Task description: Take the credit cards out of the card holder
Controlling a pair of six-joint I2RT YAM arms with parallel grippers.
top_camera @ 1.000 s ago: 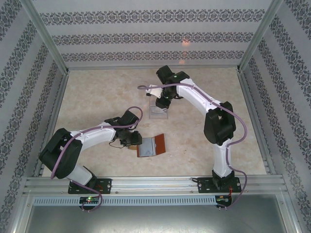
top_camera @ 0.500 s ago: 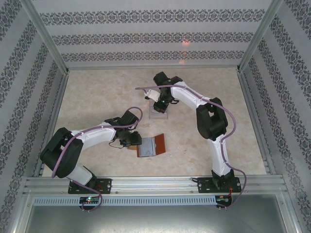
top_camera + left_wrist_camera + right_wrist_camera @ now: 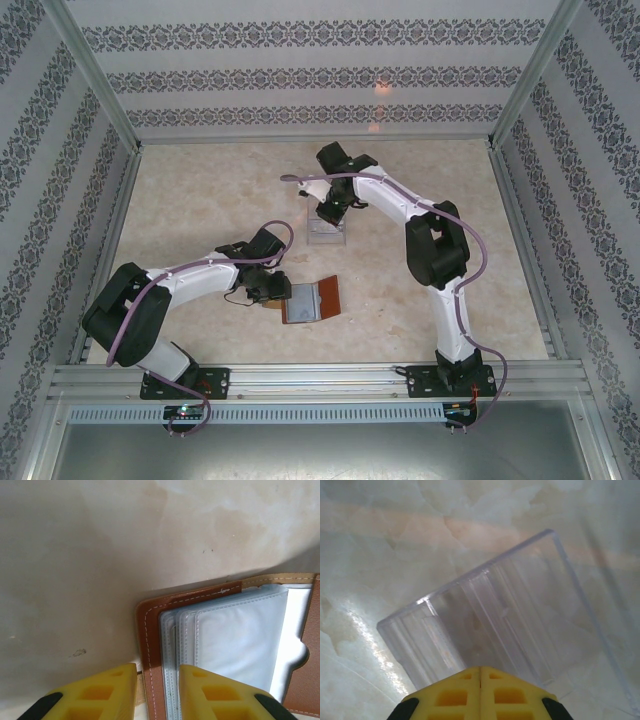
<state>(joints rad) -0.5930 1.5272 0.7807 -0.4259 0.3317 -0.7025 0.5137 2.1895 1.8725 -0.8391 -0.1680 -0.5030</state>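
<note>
Waiting at the card holder [image 3: 312, 300] is the left arm's job at this moment. It lies open on the desk [image 3: 200, 200]. The left claw [image 3: 157, 695] is partly open around the holder's brown leather edge, one yellow finger on each side of the stitched border. The grey-blue clear sleeves fan out just beside that claw. A pale credit card [image 3: 295, 625] shows behind the notched pocket on the far side of the sleeves from the claw.

Beyond the card holder, well apart from it, stands a clear plastic box [image 3: 328, 228]. The right claw [image 3: 480, 690] hangs just over the box's far half with its fingers pressed together on nothing. I can see no cards in the box.

To do this step well, the left claw should first close on the edge, low and firm, so the holder cannot slide or fold shut. The right claw would need to travel back to the holder, part its fingers a little, and catch a card by the edge exposed at the notch. It should then draw the card out along the pocket rather than lifting upward.

Against the frame a second ago, the right arm has folded in — its elbow now sits nearer the card holder's side — and its fingers have gone from slightly parted to closed. The left arm and the holder have not shifted.
</note>
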